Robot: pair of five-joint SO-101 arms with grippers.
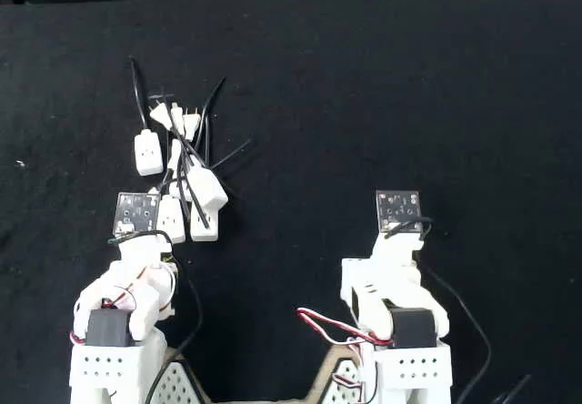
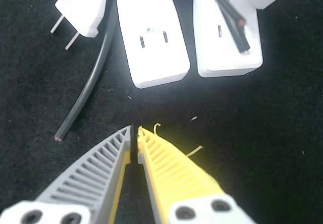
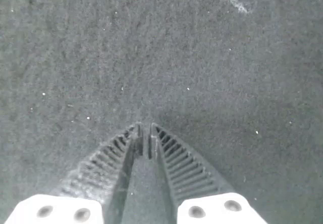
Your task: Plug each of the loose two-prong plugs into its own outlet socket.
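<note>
Looks like step one: nothing's plugged in yet. The left gripper [image 2: 133,132], pressed together on nothing, hovers just short of the white outlet socket [image 2: 153,42]. A loose plug [image 2: 83,12] lies beside that socket. The right gripper [image 3: 145,131], also squeezed together and empty, sits well away from it. Next the left claw probably needs to spread and grab the plug body. The left wrist view shows the prongs and slots up close, while the high view gives the whole tangle [image 1: 182,163].

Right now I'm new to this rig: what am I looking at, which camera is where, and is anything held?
The left arm and right arm are robot arms side by side at a table covered in black cloth. One picture looks down from above; the other two come from a camera on each wrist. The left end effector and right end effector are both shut, holding nothing. Ahead of the left arm lies a cluster of white outlet sockets and loose two-prong plugs on black cords.
</note>
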